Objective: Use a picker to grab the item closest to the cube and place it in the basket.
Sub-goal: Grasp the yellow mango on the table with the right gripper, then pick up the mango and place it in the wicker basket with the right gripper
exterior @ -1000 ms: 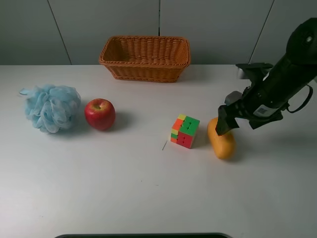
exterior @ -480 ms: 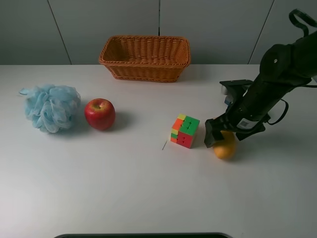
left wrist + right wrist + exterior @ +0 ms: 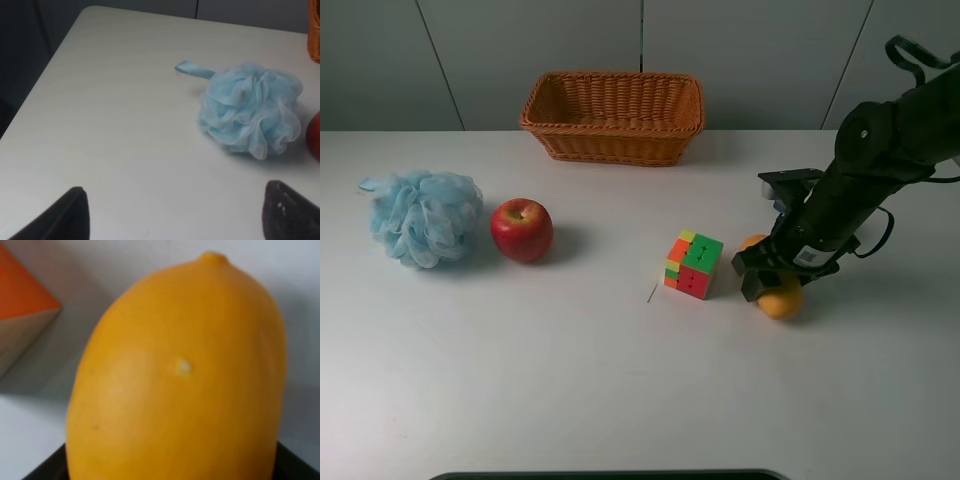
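**Right gripper down over mango; grip unconfirmed**

You have the right gripper [image 3: 766, 278] lowered astride the mango [image 3: 784, 302], which lies on the table [image 3: 620, 380] just right of the cube [image 3: 693, 264], close to it but apart. Its jaws stand to either side of the fruit. You cannot tell whether they press on the skin.

The left gripper [image 3: 182, 220] is spread wide and holds nothing. It hangs over bare table near the blue pouf [image 3: 250, 107].

Against the frame of a second ago, the right gripper sits lower and nearer the cube. It then stood over the mango's far end; it now covers the fruit's middle. The mango, cube, apple [image 3: 521, 229] and basket [image 3: 613, 115] lie where they did.

From the high camera the gripper hides most of the mango, leaving only its two ends in sight. The right wrist camera is filled by the fruit; only dark finger [image 3: 300, 467] edges show in the corners, and one blurred cube corner.
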